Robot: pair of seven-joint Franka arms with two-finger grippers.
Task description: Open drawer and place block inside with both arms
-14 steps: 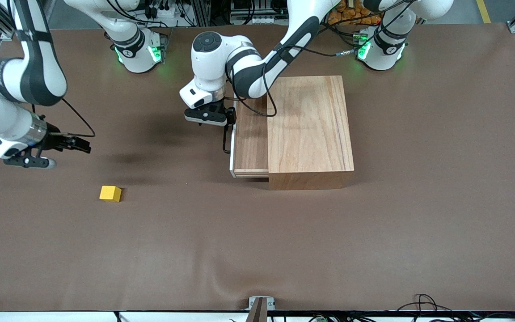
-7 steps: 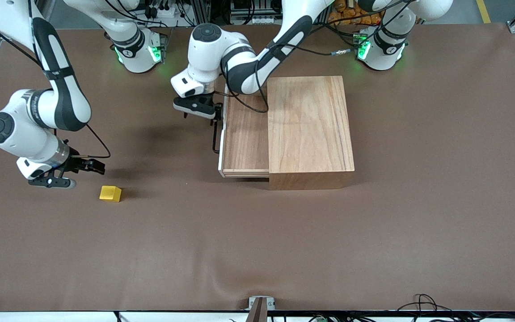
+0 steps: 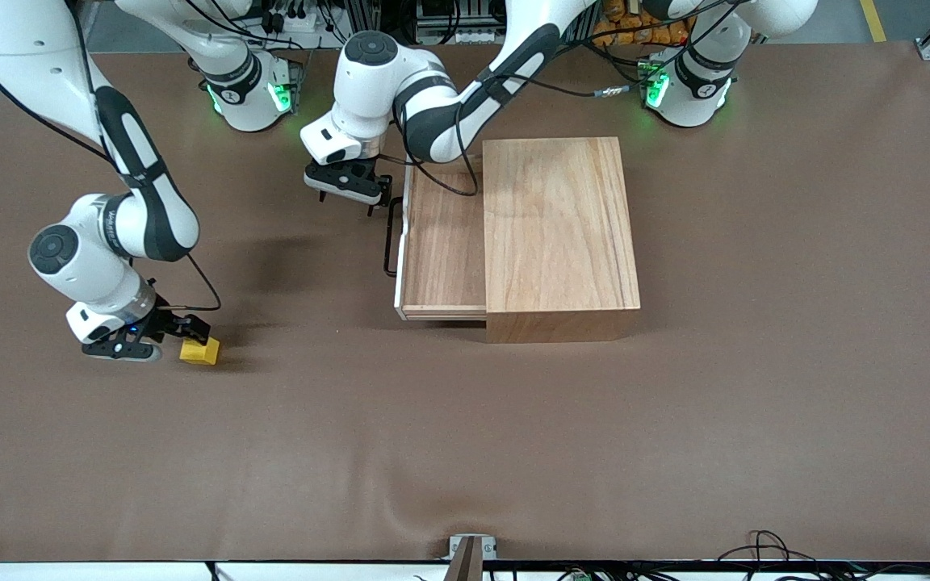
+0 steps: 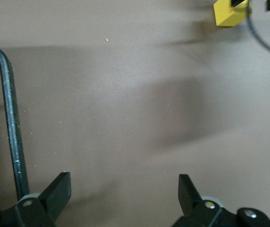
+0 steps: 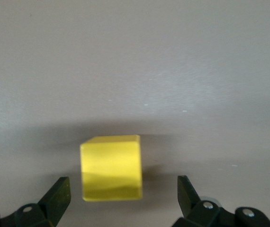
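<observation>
The yellow block (image 3: 200, 350) lies on the brown table toward the right arm's end. My right gripper (image 3: 178, 337) is low at the block, open. In the right wrist view the block (image 5: 110, 168) sits partly between the open fingers, touching neither, and the gripper (image 5: 124, 194) is empty. The drawer (image 3: 441, 242) stands pulled out of the wooden box (image 3: 558, 226), and its black wire handle (image 3: 390, 238) is free. My left gripper (image 3: 348, 202) hovers open beside the handle's end nearer the bases. In the left wrist view the gripper (image 4: 124, 189) is open over bare table, with the handle (image 4: 9, 118) at one side.
The brown table cover (image 3: 465, 444) stretches wide between the box and the front camera. The two green-lit arm bases (image 3: 247, 93) stand along the edge farthest from the camera. Cables (image 3: 764, 549) lie at the near edge.
The left gripper pulled the drawer farther out, then let go of the handle and drew off it. The right gripper came down to the block.
</observation>
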